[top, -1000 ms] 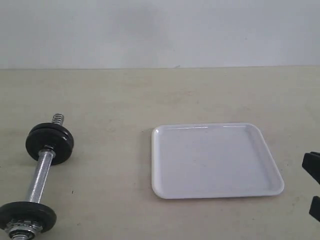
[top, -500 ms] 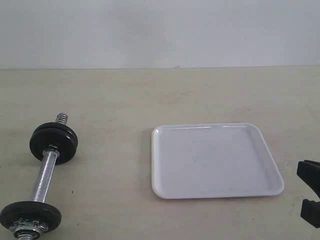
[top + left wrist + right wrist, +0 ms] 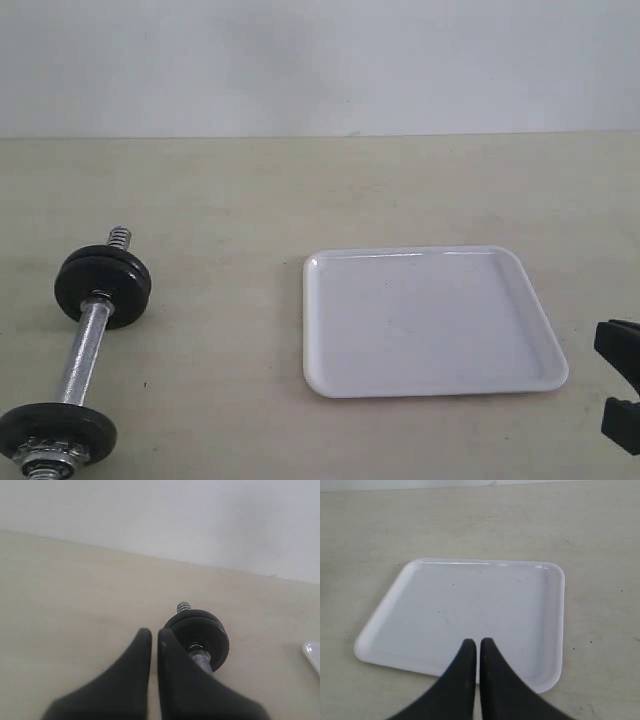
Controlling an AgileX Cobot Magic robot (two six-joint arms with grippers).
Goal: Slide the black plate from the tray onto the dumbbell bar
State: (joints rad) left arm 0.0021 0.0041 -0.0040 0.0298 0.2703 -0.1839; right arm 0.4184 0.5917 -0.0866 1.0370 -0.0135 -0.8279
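The white tray (image 3: 430, 320) lies right of centre with nothing on it; the right wrist view also shows the tray (image 3: 470, 600) bare. The dumbbell bar (image 3: 85, 345) lies at the left. Its far end carries what looks like two black discs (image 3: 102, 285) pressed together, and its near end one black disc (image 3: 55, 430). Which disc is the black plate I cannot tell. My left gripper (image 3: 154, 632) is shut on nothing in the air, short of the bar (image 3: 200, 657). My right gripper (image 3: 478, 642) is shut in the air, clear of the tray.
Black parts of the right gripper (image 3: 622, 350) show at the right edge of the exterior view. The bar's threaded tip (image 3: 118, 237) sticks out past the far discs. A pale wall stands behind the beige table (image 3: 230, 200).
The dumbbell bar shifted slightly right, then drifted back a little. The right gripper came a bit further into the exterior view and has stayed there since.
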